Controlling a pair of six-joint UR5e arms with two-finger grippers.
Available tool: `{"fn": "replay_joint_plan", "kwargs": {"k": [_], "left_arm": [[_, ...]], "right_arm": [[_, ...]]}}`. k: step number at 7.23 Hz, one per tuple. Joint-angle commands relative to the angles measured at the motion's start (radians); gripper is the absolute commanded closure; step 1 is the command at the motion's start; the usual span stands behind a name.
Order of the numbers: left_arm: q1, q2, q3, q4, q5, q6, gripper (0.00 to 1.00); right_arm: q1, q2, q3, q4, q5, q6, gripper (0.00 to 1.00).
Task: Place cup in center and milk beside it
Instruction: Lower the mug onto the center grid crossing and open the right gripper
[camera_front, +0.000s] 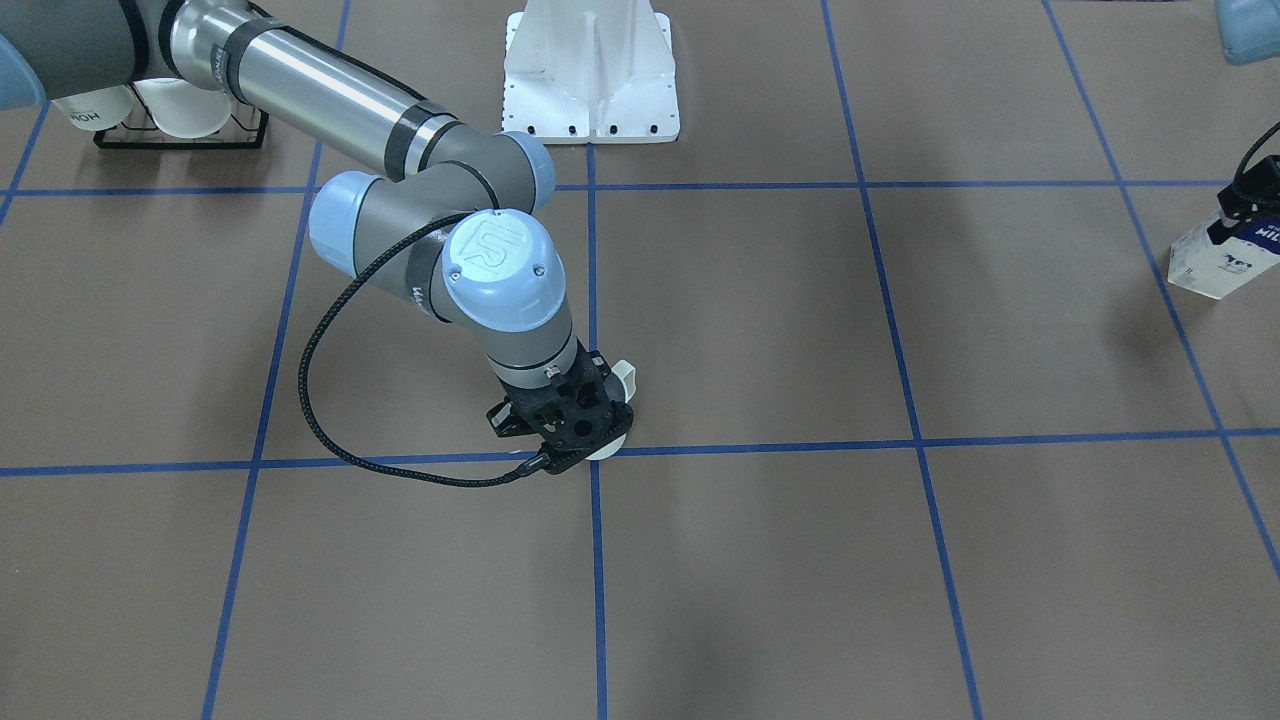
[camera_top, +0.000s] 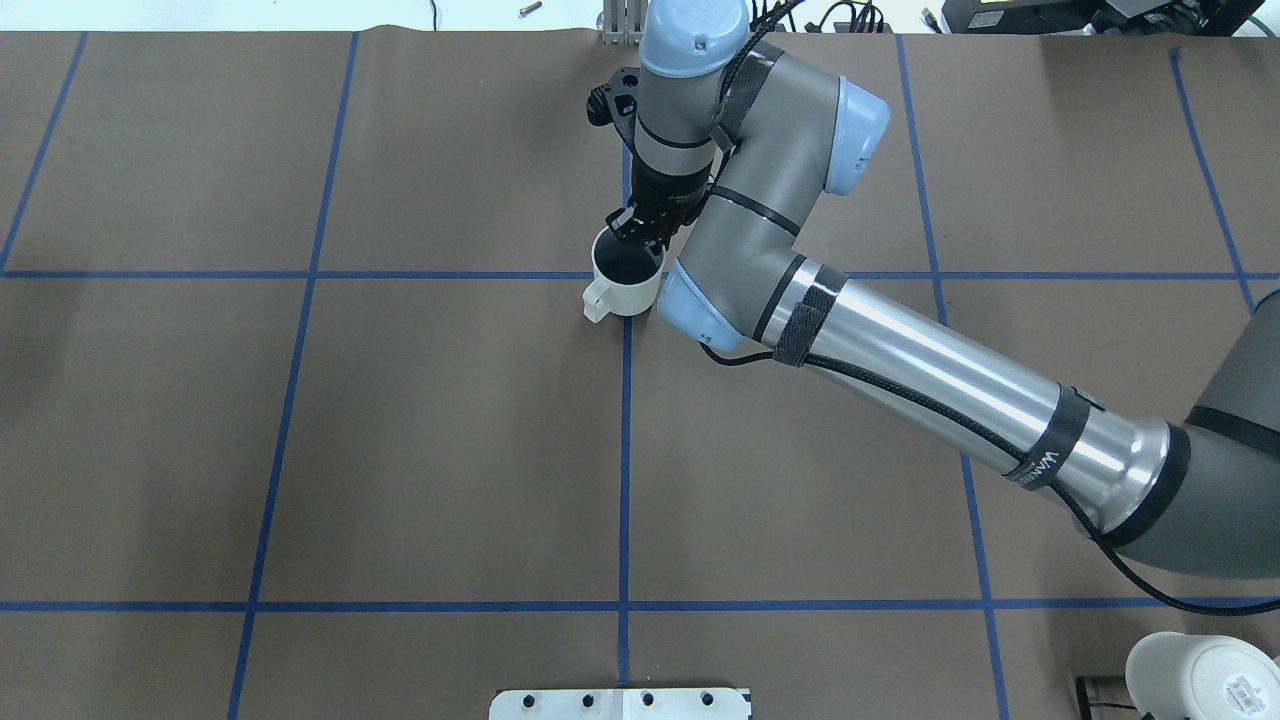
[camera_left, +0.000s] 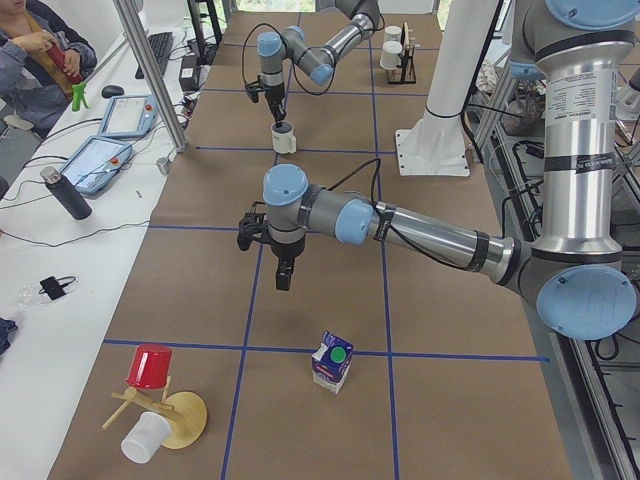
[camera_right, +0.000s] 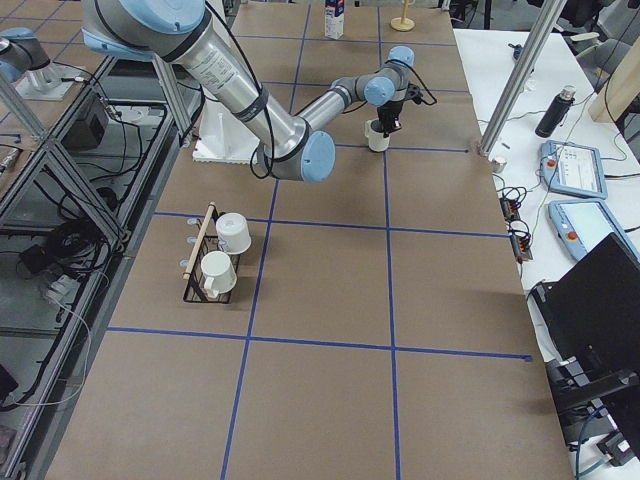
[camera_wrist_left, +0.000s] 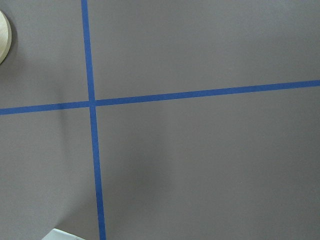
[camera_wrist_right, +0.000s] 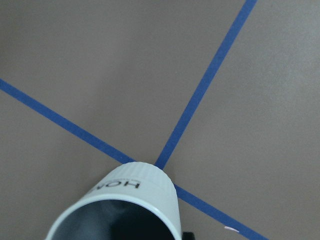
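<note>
Well, far left, the milk carton stands untouched, my left pincer hovering nearby, state unclear. At centre, the white mug sits on the blue tape crossing. My right pincer is at its rim, grip unclear; a crooked lift could tip it.

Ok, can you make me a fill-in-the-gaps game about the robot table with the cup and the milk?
The cup stands where two ___ tape lines cross.
The milk has a round ___ cap.
The robot's ___ tool is at the cup's rim.
The rack holds ___ other white mugs.
Missing words: blue, green, right, two.
</note>
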Motion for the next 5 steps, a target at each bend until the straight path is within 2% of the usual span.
{"fn": "replay_joint_plan", "kwargs": {"k": [1,3,4,5], "left_arm": [[0.0,0.0,-0.003,0.0,0.0,0.0,0.02],[0.0,0.0,-0.003,0.0,0.0,0.0,0.02],[0.0,0.0,-0.003,0.0,0.0,0.0,0.02],[0.0,0.0,-0.003,0.0,0.0,-0.003,0.02]], "right_arm": [[0.001,-0.001,-0.014,0.014,-0.005,-0.002,1.0],[-0.001,0.002,-0.022,0.02,-0.015,0.001,0.79],[0.001,0.003,-0.022,0.027,-0.014,0.003,0.52],[0.001,0.015,-0.022,0.028,-0.014,0.012,0.01]]}}
